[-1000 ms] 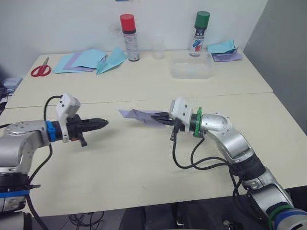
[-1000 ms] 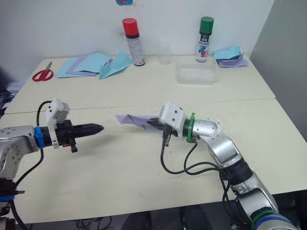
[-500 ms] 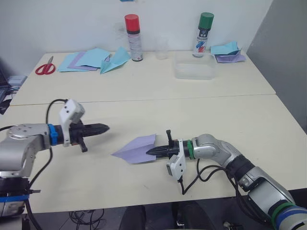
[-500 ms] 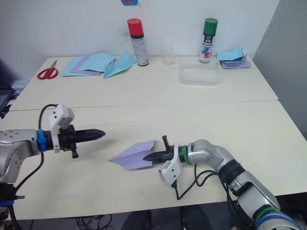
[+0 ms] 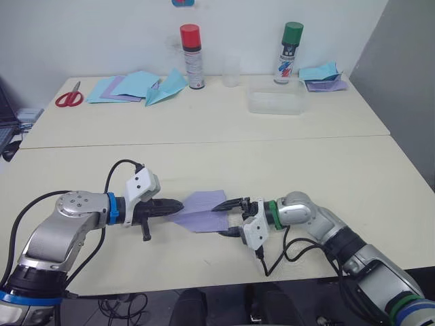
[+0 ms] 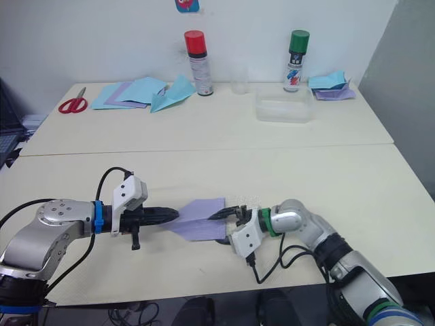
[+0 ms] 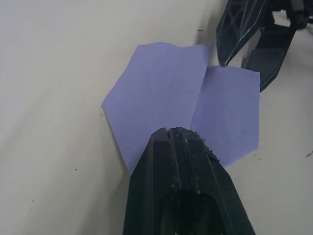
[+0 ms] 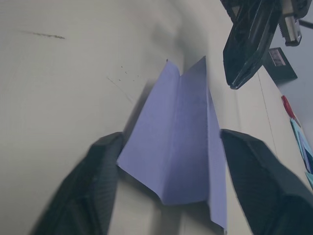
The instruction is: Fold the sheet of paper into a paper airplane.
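The lavender sheet of paper, folded into a pointed paper airplane (image 5: 202, 210), lies flat on the table near its front edge. My left gripper (image 5: 175, 207) is shut, and its tip rests on the plane's pointed end (image 7: 166, 93). On the opposite side, my right gripper (image 5: 228, 206) stands open. The plane's wide end (image 8: 181, 142) lies between its two fingers (image 8: 93, 186) without either touching it. The two grippers face each other across the paper.
At the back of the table stand a red-capped spray can (image 5: 190, 56), a clear cup (image 5: 231, 71), a green-capped spray can (image 5: 290, 51) and a clear plastic box (image 5: 275, 100). Red scissors (image 5: 69, 98), light-blue sheets (image 5: 129, 85) and a light-blue plane (image 5: 165, 88) lie back left.
My right gripper brought the paper down to the table and opened, letting it go. My left gripper, still shut, moved right onto the paper's point. The camera view also shifted.
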`<action>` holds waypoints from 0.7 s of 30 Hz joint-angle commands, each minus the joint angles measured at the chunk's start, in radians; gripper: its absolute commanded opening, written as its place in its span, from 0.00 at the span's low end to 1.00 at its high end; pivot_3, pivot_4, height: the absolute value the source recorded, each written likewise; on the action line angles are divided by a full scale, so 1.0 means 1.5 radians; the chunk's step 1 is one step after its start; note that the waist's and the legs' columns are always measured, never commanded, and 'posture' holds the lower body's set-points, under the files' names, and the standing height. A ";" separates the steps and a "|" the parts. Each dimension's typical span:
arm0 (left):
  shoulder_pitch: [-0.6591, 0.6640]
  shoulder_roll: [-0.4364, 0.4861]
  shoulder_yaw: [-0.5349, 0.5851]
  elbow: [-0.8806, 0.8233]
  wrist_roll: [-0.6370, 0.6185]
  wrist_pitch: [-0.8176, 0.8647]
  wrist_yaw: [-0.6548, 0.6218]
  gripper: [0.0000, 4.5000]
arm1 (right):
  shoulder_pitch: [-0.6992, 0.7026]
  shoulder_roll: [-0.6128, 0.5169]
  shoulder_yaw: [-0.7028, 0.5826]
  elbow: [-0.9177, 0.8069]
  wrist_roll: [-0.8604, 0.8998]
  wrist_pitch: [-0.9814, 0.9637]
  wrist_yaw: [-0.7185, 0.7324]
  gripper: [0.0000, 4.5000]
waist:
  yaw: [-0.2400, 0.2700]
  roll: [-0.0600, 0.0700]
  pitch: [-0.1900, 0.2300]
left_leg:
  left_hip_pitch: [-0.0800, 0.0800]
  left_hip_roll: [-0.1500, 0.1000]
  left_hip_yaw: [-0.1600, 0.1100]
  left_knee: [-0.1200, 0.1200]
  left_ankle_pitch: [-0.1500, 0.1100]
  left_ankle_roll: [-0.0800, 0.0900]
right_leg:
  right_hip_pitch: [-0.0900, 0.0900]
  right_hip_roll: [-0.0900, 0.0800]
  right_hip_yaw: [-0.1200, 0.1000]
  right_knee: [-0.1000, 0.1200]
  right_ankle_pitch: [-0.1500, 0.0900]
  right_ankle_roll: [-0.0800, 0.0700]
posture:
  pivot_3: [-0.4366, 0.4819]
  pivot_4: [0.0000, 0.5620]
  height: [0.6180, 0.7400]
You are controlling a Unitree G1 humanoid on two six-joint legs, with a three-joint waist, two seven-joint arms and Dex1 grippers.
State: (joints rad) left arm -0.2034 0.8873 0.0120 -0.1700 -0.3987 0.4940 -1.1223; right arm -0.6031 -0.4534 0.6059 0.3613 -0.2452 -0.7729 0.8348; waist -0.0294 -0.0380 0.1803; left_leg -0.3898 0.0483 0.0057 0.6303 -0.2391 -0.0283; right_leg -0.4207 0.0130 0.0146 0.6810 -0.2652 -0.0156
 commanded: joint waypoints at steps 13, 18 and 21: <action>0.056 -0.012 -0.063 -0.036 0.061 -0.045 0.005 0.00 | 0.010 -0.004 -0.126 -0.156 0.215 0.322 0.059 1.00 | -0.002 0.000 0.000 | 0.001 0.001 -0.001 0.000 0.000 0.000 | 0.000 0.001 0.000 0.001 0.000 -0.001 | 0.48 0.27 1.00; 0.080 -0.016 -0.088 -0.031 0.096 -0.093 0.011 0.00 | 0.025 0.032 -0.137 -0.196 0.230 0.435 0.060 1.00 | 0.001 0.000 0.000 | 0.001 0.001 0.000 0.000 0.000 0.000 | 0.000 0.001 0.000 0.001 0.001 -0.001 | 0.48 0.27 1.00; 0.090 -0.023 -0.090 -0.007 0.120 -0.135 0.024 0.00 | 0.041 0.050 -0.129 -0.230 0.268 0.528 0.086 1.00 | 0.001 0.000 0.000 | 0.001 0.000 0.000 0.000 0.000 0.000 | 0.001 0.000 0.001 0.000 0.001 -0.001 | 0.48 0.27 1.00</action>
State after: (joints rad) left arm -0.0877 0.8563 -0.1040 -0.1997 -0.2561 0.3163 -1.0979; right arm -0.5516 -0.3898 0.4261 0.0709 0.1117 -0.0442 0.9464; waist -0.0284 -0.0377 0.1800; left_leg -0.3881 0.0488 0.0060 0.6308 -0.2391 -0.0283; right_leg -0.4198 0.0135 0.0158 0.6816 -0.2642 -0.0172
